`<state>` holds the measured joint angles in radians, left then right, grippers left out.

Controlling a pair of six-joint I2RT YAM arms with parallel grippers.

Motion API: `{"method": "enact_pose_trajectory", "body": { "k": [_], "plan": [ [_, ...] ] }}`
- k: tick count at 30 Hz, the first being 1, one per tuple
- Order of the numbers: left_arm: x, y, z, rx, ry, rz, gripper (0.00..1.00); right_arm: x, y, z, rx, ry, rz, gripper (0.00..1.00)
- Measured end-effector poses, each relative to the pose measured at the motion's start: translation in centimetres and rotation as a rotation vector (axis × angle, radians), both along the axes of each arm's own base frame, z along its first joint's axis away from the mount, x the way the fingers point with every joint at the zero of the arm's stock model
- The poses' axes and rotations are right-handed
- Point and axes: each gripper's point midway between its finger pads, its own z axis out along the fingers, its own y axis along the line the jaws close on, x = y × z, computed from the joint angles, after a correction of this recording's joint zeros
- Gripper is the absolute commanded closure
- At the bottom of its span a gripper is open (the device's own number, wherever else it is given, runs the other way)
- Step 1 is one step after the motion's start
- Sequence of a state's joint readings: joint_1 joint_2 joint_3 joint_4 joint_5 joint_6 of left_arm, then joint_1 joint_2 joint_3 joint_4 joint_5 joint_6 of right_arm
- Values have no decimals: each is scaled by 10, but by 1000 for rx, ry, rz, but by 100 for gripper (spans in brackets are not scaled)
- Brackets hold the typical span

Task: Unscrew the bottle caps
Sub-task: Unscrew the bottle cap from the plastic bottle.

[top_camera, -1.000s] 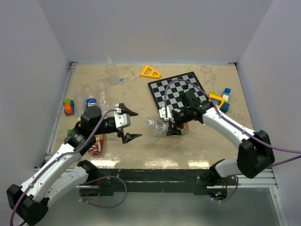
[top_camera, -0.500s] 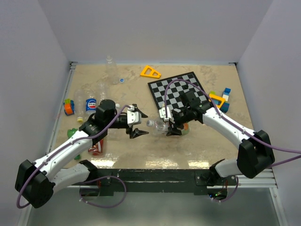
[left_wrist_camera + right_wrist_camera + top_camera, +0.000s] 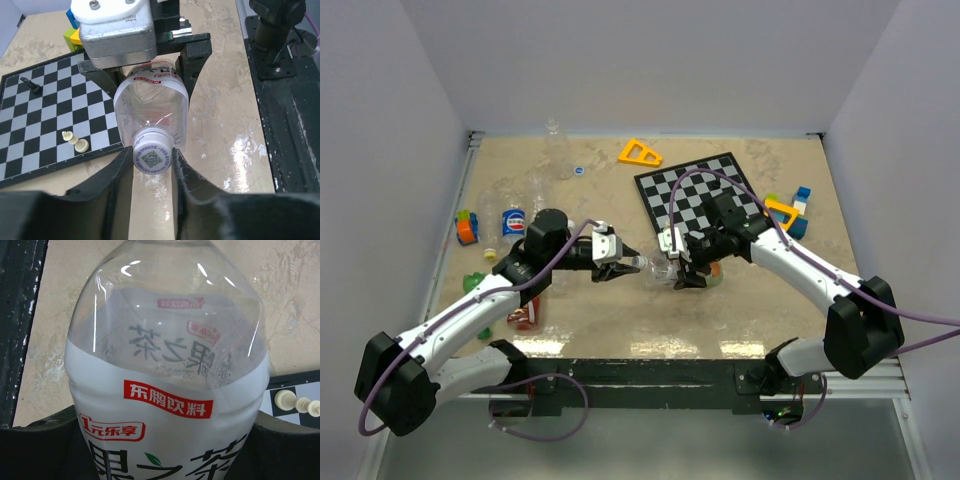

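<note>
While the right gripper (image 3: 684, 272) is clamping the white-label bottle (image 3: 150, 107) round its body, it's holding it on its side beside the near-left corner of the chessboard (image 3: 705, 195), neck pointing at the left arm. The bottle is held up clear of the table, not resting on it.

That pose is presenting the cap (image 3: 152, 156) end-on to the left gripper (image 3: 623, 266), so a wrist roll is lining up with the thread axis. Both left fingers (image 3: 117, 175) are pinching the white cap from opposite sides, pads touching its rim, with no gap showing in the left wrist view.

I'm reading this as grip made, twist not yet started. The right arm is acting as the vise, the left as the wrench.

Risks I'm expecting: thin clear plastic squashing or spinning inside the right jaws, or pads slipping on the small cap.

More bottles, including the cola-label one (image 3: 513, 222), are waiting at the left edge.
</note>
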<state>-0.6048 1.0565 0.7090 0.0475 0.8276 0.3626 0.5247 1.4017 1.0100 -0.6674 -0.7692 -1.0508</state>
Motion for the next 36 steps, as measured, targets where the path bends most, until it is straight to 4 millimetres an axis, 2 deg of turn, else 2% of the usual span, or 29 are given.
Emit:
{"method": "enact_pose_trajectory", "body": {
  "k": [3, 8, 12, 19, 24, 31, 36],
  "plan": [
    [0, 0, 0, -1, 9, 4, 100, -1, -1, -1, -3, 5, 0, 91],
    [0, -1, 0, -10, 61, 23, 100, -2, -1, -1, -5, 9, 1, 92],
    [0, -1, 1, -38, 229, 100, 100, -2, -1, -1, -3, 11, 2, 92],
    [5, 3, 5, -84, 852, 442, 100, -2, -1, -1, -5, 8, 2, 92],
    [9, 6, 2, -100, 1138, 633, 100, -2, -1, -1, -7, 7, 1, 92],
    [7, 11, -4, -127, 1334, 770, 100, -1, -2, -2, -9, 6, -1, 91],
    [9, 17, 3, -176, 1391, 813, 100, -1, -1, -1, -7, 2, -1, 92]
  ]
}}
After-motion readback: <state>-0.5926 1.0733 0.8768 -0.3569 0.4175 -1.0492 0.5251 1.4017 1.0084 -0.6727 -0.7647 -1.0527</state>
